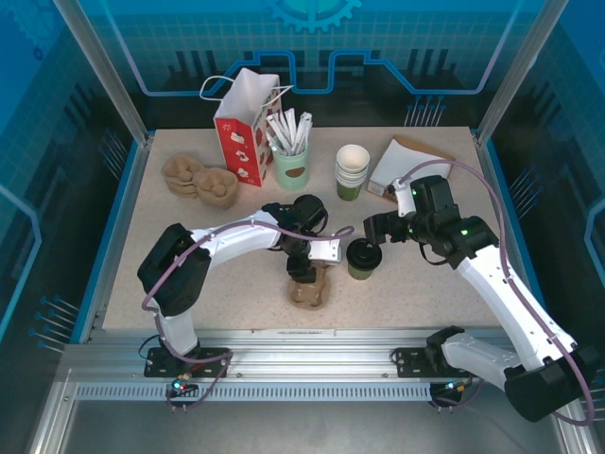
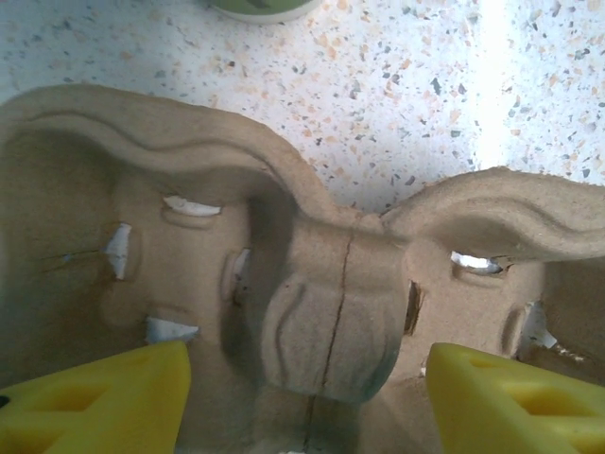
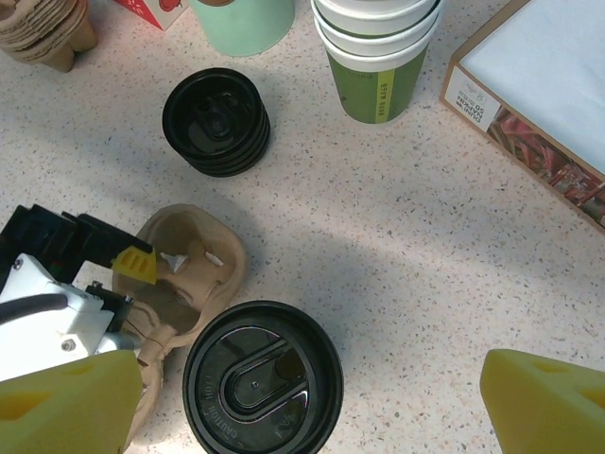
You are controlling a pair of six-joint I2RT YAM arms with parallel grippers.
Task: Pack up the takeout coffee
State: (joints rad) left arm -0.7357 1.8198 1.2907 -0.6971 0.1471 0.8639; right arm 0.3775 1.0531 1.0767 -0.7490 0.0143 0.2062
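Yellow pads (image 3: 66,402) of the right jaws are seen at the bottom corners of the right wrist view, spread wide and released, with nothing gripped. Between them, lower down on the speckled surface (image 3: 397,236), the takeout coffee (image 3: 263,378) is seen upright with its black lid on, nearer the left pad than the right. Just beside the cup, a brown pulp carrier (image 3: 194,274) is straddled by the left jaws, which are also spread, one pad either side of the carrier's central ridge (image 2: 326,322); whether the pulp is touched cannot be told. From above, the coffee is found near the middle of the surface, just right of the carrier. A stack of black lids (image 3: 216,121), stacked green cups (image 3: 373,57) and a box (image 3: 539,85) are placed farther back.
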